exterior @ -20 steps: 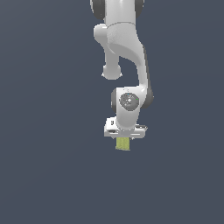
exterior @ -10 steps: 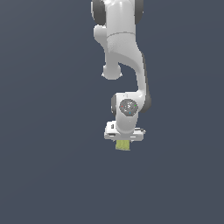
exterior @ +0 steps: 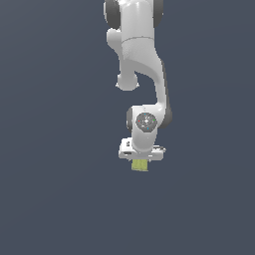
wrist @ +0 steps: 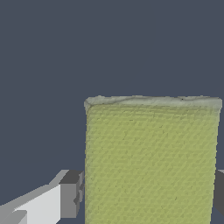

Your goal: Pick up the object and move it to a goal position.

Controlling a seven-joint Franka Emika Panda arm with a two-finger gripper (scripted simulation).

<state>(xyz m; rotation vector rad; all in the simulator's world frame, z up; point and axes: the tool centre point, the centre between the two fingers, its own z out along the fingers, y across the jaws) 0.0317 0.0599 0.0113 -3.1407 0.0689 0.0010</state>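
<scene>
In the exterior view, the arm hangs straight down so the pincer reaches the block beneath it. In the wrist view, the block sits pinched between both fingers, gripped for carrying.

Flat even light, sharp renders, no glare.

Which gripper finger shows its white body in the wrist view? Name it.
The finger on the side of the yellow-green block where background shows; the other is a dark sliver at the picture's edge.
</scene>
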